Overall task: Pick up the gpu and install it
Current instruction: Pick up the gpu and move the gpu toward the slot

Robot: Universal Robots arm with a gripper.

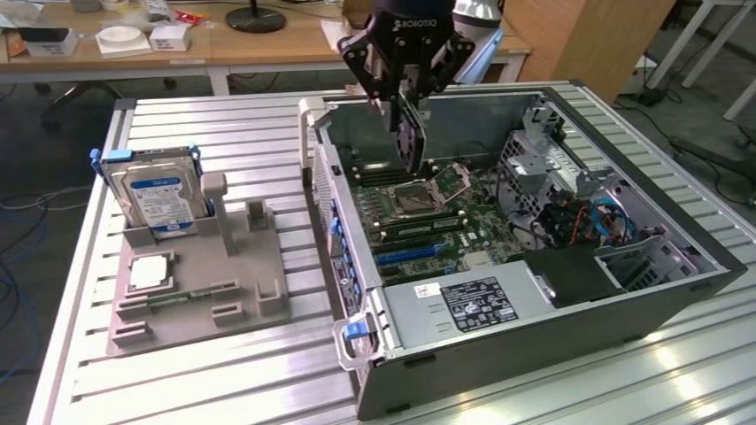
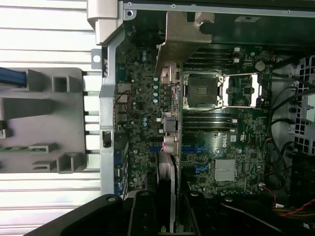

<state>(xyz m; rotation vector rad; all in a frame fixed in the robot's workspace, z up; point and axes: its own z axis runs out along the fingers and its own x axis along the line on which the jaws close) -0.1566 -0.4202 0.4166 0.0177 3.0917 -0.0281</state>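
Note:
The gpu (image 1: pixel 410 137), a thin dark card, hangs edge-down over the open computer case (image 1: pixel 661 292). My gripper (image 1: pixel 405 97) is shut on its upper edge. The card's lower edge hovers above the motherboard (image 1: pixel 431 212), close to the CPU socket (image 1: pixel 426 188) and apart from the board. In the wrist view the gpu (image 2: pixel 170 147) runs edge-on away from my gripper (image 2: pixel 170 214), with its metal bracket (image 2: pixel 184 34) at the far end. Blue expansion slots (image 2: pixel 189 147) lie on the board beside the card.
On the exterior view's left a grey parts holder (image 1: pixel 201 283) carries a hard drive (image 1: pixel 159 199), a processor chip (image 1: pixel 151 273) and a green memory stick (image 1: pixel 177 299). Cables and a drive cage (image 1: pixel 590 221) crowd the case's right side. The power supply (image 1: pixel 473 305) fills its near end.

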